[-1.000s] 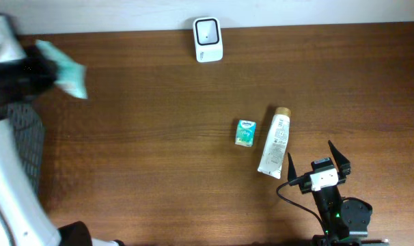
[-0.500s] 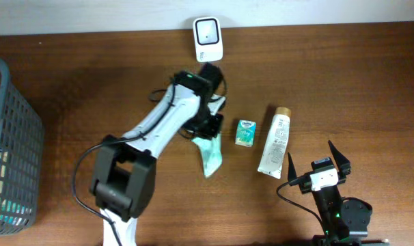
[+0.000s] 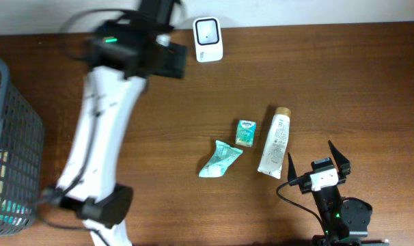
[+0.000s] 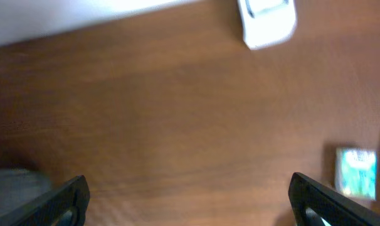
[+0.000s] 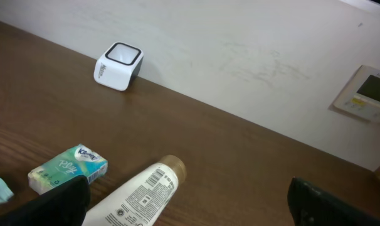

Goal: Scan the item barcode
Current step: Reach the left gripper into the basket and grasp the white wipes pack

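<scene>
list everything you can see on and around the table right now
table: one, brown wood, fills the view
barcode scanner: one, white, back edge of the table by the wall
tissue pack: one, green, mid-table, just left of the tube
tube: one, white with a gold cap, lying flat, barcode side up
teal packet: one, teal, crumpled, lying in front and left of the tissue pack
basket: one, grey mesh, far left edge
wall panel: one, white, on the wall behind
left gripper: one, black fingers, open and empty, over the back of the table near the scanner
right gripper: one, black fingers, open and empty, front right beside the tube
</scene>
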`<action>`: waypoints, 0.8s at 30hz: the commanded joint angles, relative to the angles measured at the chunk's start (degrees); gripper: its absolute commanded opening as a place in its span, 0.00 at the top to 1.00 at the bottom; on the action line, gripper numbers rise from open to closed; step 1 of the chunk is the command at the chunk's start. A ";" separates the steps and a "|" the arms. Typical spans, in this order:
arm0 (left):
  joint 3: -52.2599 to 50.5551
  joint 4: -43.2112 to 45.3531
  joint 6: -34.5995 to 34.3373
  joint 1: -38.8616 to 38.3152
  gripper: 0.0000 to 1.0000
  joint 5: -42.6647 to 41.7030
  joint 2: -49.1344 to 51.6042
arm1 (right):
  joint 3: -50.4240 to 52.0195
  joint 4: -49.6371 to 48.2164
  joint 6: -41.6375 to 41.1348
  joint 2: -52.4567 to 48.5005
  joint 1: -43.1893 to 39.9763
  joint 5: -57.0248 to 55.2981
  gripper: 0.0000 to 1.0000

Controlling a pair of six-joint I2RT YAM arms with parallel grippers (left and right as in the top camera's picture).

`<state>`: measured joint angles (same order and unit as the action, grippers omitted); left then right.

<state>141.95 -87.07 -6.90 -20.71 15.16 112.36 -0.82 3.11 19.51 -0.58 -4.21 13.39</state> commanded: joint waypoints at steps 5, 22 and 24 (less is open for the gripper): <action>3.39 -4.61 -19.65 31.06 0.01 10.82 -12.39 | 0.50 -0.09 -0.28 0.39 -0.33 -0.11 0.01; -48.87 33.27 -6.56 66.31 0.01 -0.04 -10.45 | 0.50 -0.09 -0.28 0.39 -0.33 -0.11 0.01; -51.47 36.24 -2.36 68.08 0.00 -2.01 -8.22 | 0.50 -0.09 -0.26 0.39 -0.33 -0.11 0.01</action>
<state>93.91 -53.56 -18.39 44.95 17.17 101.38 -0.82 3.11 19.51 -0.58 -4.21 13.39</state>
